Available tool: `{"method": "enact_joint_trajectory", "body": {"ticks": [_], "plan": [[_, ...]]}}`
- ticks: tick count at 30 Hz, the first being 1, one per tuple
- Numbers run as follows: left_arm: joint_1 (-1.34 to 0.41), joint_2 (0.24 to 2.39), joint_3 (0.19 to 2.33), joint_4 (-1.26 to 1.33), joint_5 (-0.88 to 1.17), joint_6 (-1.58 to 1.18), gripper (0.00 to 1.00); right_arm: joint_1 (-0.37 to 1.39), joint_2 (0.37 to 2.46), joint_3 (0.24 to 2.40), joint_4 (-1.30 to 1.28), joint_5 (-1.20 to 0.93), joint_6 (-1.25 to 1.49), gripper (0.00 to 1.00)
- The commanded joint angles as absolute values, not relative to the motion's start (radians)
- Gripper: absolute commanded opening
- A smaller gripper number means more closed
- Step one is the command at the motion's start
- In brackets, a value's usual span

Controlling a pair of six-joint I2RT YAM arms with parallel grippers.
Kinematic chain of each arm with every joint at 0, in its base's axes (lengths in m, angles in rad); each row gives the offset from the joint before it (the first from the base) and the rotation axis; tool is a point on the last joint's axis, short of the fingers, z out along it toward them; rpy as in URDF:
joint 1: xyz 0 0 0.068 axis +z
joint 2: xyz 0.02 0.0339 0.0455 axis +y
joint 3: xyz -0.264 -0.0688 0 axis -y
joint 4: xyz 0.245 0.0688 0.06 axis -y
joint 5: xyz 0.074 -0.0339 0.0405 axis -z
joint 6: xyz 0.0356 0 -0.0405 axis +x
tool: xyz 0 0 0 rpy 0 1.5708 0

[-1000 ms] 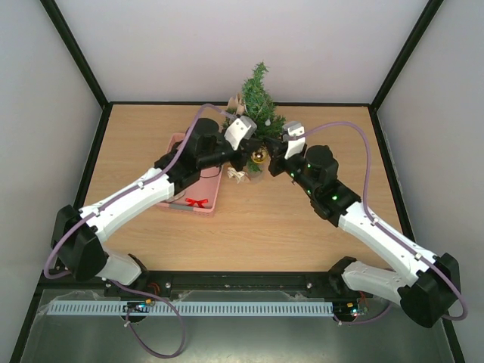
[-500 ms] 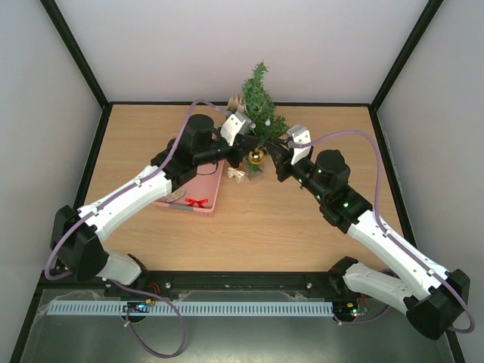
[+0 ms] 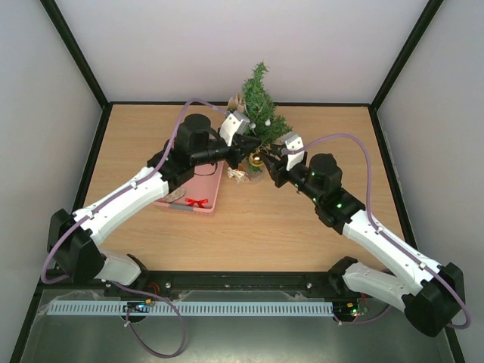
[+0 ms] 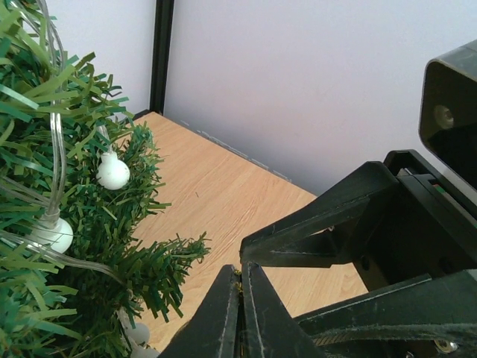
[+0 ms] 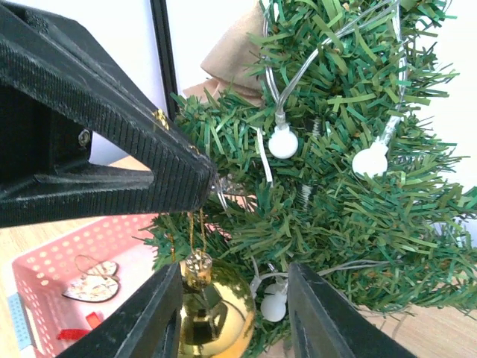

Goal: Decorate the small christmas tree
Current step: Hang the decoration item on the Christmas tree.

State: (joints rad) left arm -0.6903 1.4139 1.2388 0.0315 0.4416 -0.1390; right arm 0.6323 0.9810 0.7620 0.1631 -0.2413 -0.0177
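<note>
One change: our right hand (image 5: 235, 272) has spread, freeing the gold bauble (image 5: 212, 313); our left hand (image 4: 240, 280) pinches its thread (image 5: 195, 231) at the small christmas tree (image 5: 335, 201). We judge hanging nearly done.

The small christmas tree (image 3: 259, 106) is seen standing upright at the far middle of the surface (image 3: 151, 136), its pointed top raised in front of the back wall. Its bushy dark-green needle branches are wound with a clear string of white round bulbs (image 5: 283, 142). A gold bauble (image 5: 212, 313) is seen hanging by a thin loop at its lower branches.
</note>
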Motion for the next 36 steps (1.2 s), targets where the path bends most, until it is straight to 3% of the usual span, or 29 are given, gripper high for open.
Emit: {"method": "enact_joint_trajectory", "body": {"ticks": [1,14,18,24,31,36], "plan": [[-0.686,1.383,1.274,0.045,0.472,-0.159,0.02,0.629,0.989,0.762,0.249,-0.266,-0.067,0.36],[-0.686,1.38,1.269,0.055,0.498,-0.179,0.02,0.629,1.03,0.782,0.261,-0.318,-0.095,0.36],[-0.686,1.38,1.269,0.055,0.5,-0.181,0.02,0.629,1.041,0.785,0.263,-0.32,-0.098,0.3],[-0.686,1.381,1.265,0.052,0.499,-0.179,0.02,0.629,1.037,0.779,0.271,-0.326,-0.099,0.12],[-0.686,1.38,1.261,0.051,0.494,-0.178,0.02,0.629,1.042,0.779,0.272,-0.348,-0.1,0.02],[-0.685,1.378,1.259,0.051,0.491,-0.176,0.02,0.628,1.037,0.777,0.271,-0.344,-0.092,0.02]]}}
